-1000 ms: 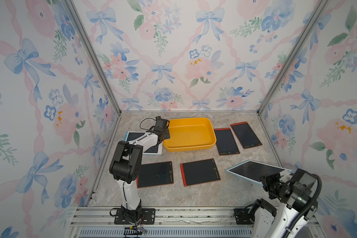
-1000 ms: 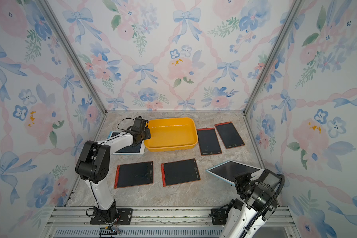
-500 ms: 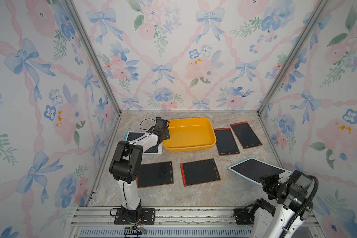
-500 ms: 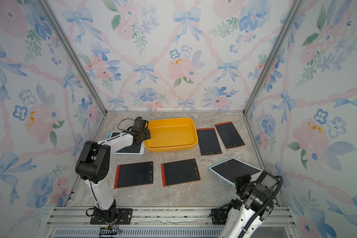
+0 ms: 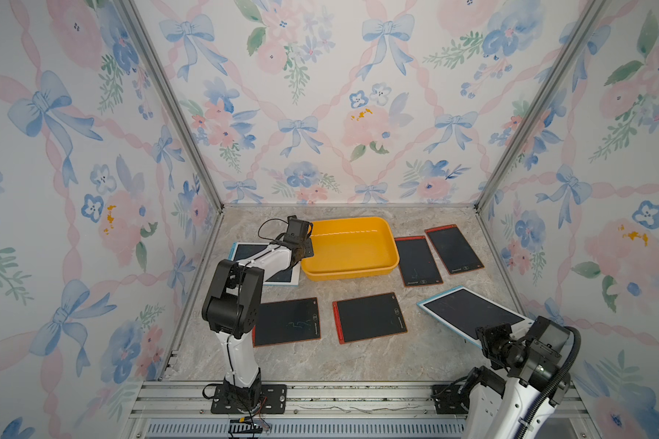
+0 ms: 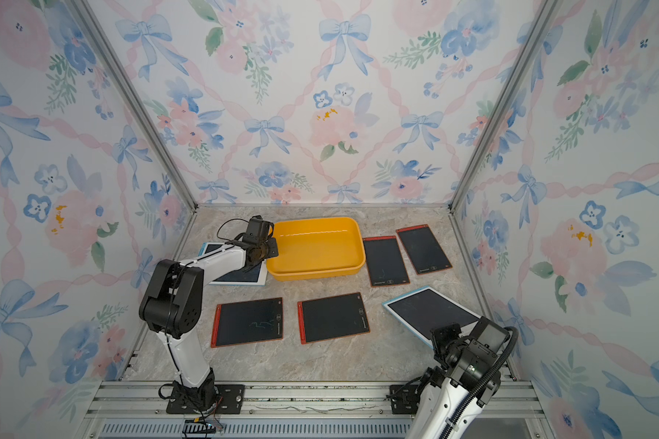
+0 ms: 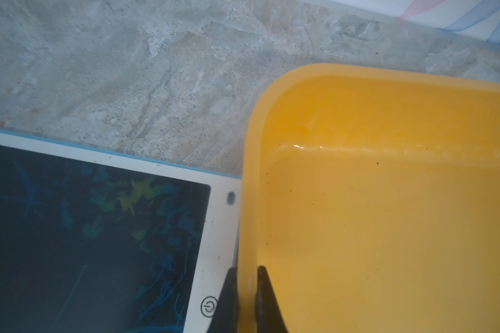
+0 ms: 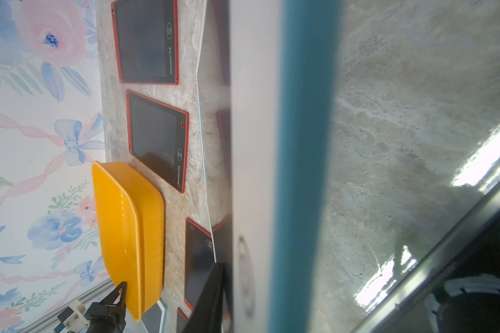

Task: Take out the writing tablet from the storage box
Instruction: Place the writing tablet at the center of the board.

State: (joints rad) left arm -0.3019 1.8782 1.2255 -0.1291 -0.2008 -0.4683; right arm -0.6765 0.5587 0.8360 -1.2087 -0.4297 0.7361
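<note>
left end effector [image 7: 247, 299] pinches storage box [image 5: 350, 271] rim | blue-edged writing tablet [image 5: 468, 311] sits between fingers of right end effector [image 5: 487, 333], clamped or slack I cannot tell | box beyond it looks empty; likely only laying this tablet on the table [image 5: 358, 361] remains

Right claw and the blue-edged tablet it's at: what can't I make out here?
- Right wrist view: the blue-edged tablet, blurred and close, hides all but one finger of the right claw; gripping or released, unclear.
- Both top views: the claw covers the tablet's near end, so whether that end rests on the table is hidden.
</note>
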